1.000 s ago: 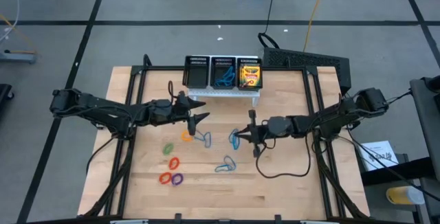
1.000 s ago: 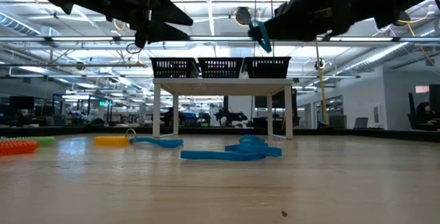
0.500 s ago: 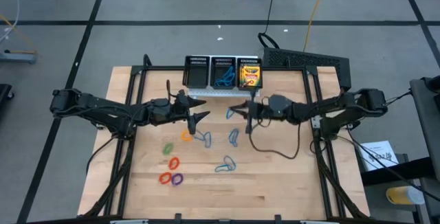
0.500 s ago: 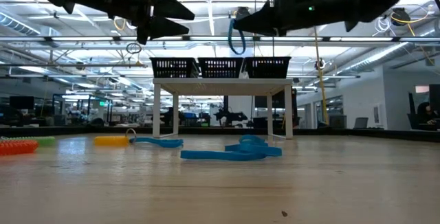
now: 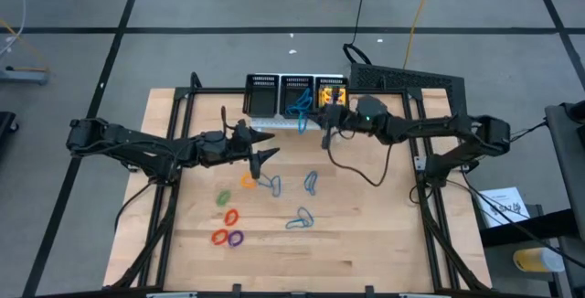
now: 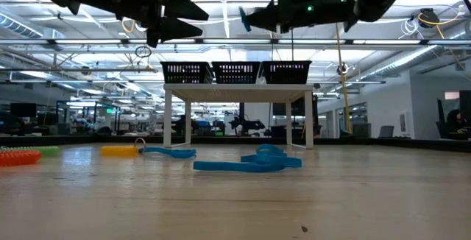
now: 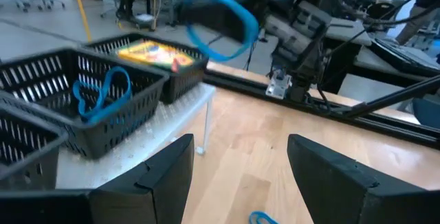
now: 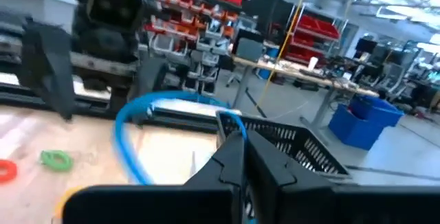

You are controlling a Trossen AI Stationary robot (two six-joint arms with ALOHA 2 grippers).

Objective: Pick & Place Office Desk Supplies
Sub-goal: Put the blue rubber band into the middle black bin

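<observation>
While my right gripper [image 5: 322, 121] hangs over the mesh organiser [image 5: 295, 96], it's clamped tight on a blue loop [image 7: 218, 25].
L gripper [image 5: 262, 153] hovers spread wide, holding nothing; other loops [image 5: 306, 183] lie on counter [image 5: 366, 234].

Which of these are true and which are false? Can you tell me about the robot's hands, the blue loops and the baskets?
1. The right gripper holds a blue loop. True.
2. The left gripper is squeezing an orange loop. False: it is open and empty, above the table.
3. The crayon boxes sit in the organiser's right compartment. True.
4. The middle compartment of the organiser is empty. False: blue loops lie in it.
5. No blue loops remain on the table. False: three remain.
</observation>
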